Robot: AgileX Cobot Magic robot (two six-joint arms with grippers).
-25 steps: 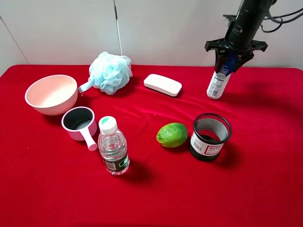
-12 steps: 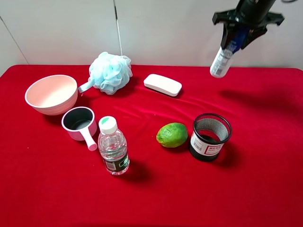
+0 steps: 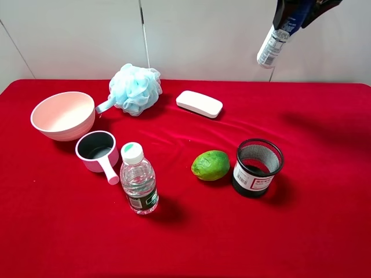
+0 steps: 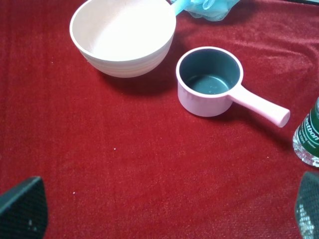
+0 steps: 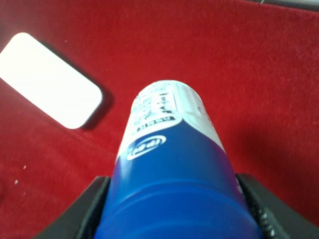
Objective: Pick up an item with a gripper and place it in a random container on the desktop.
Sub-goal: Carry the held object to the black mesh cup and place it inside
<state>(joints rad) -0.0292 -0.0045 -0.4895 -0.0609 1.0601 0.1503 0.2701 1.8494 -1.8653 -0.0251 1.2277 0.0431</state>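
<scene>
My right gripper [image 3: 297, 13] is shut on the slim white bottle [image 3: 271, 48] by its dark-blue cap and holds it tilted, high above the back right of the red desktop [image 3: 324, 220]. In the right wrist view the bottle [image 5: 172, 164] fills the frame between the two fingers [image 5: 94, 209]. The black wire-mesh cup [image 3: 257, 167] with a barcode label stands on the cloth at front right, well below the bottle. My left gripper [image 4: 164, 209] is open and empty, with only its fingertips [image 4: 22, 206] showing above bare cloth near the pink bowl [image 4: 123, 34].
A green lime [image 3: 211, 165] lies left of the mesh cup. A clear water bottle [image 3: 138, 179], a handled cup [image 3: 98, 152], the pink bowl [image 3: 62, 114], a blue bath sponge [image 3: 134, 88] and a white soap box [image 3: 199, 103] stand on the left and at the back.
My right gripper has lifted the white bottle off the cloth and carried it straight up, almost out of the top of the view. Everything else is unmoved.
</scene>
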